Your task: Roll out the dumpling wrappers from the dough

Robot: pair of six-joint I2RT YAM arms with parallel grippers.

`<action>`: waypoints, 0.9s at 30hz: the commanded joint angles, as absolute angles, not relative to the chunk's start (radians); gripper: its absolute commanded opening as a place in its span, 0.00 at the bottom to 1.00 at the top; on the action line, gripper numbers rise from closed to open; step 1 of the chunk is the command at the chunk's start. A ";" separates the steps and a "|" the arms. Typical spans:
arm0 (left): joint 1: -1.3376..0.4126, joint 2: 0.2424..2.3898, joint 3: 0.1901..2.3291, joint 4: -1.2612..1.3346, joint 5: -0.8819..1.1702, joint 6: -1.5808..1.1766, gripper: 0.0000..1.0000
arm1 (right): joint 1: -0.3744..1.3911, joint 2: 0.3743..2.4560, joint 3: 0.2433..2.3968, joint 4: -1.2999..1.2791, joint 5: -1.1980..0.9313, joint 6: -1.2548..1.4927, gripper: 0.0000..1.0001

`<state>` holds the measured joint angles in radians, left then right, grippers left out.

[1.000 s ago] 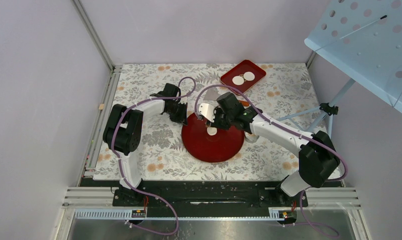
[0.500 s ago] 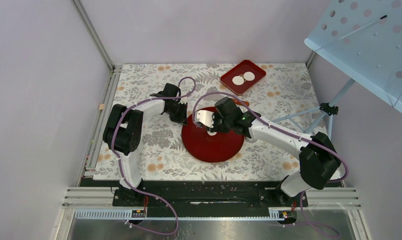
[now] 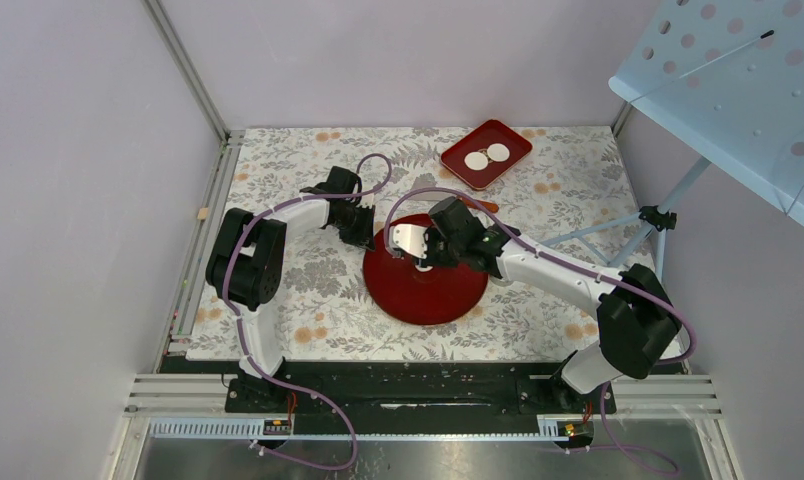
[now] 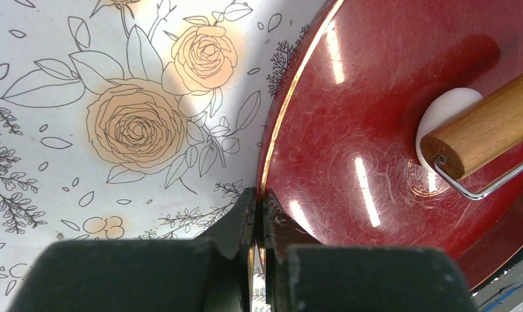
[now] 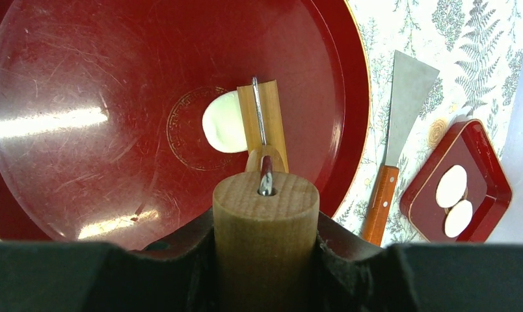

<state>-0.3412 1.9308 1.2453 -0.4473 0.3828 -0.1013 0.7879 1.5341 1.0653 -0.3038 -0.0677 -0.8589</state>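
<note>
Flat white dough [image 5: 221,123] is lying on round red plate [image 5: 83,97], wooden roller [image 5: 263,117] overlapping it; R gripper [image 5: 265,224] is clamping roller, L gripper [image 4: 257,211] pinching plate rim; steel spatula [image 5: 407,91] alongside.

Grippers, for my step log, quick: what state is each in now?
Left gripper: shut on the rim of the red plate.
Right gripper: shut on the rolling pin by its wooden handle.

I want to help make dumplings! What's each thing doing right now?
Round red plate: lying flat, rim pinched by shut left gripper.
Wooden roller with wire frame: handle gripped by right gripper.
Soft white dough lump: on plate, partly under roller.
Two flat white round wrappers: lying in small red rectangular tray.
Metal scraper with wooden handle: lying beside plate, untouched.
</note>
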 commanded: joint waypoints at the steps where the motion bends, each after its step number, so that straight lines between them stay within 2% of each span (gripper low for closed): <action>1: -0.348 1.951 1.255 -0.477 0.372 -0.092 0.00 | 0.814 1.576 1.002 -0.528 -0.124 -0.836 0.00; 27: -0.346 1.948 1.252 -0.474 0.370 -0.094 0.00 | 0.842 1.577 0.958 -0.654 -0.175 -0.834 0.00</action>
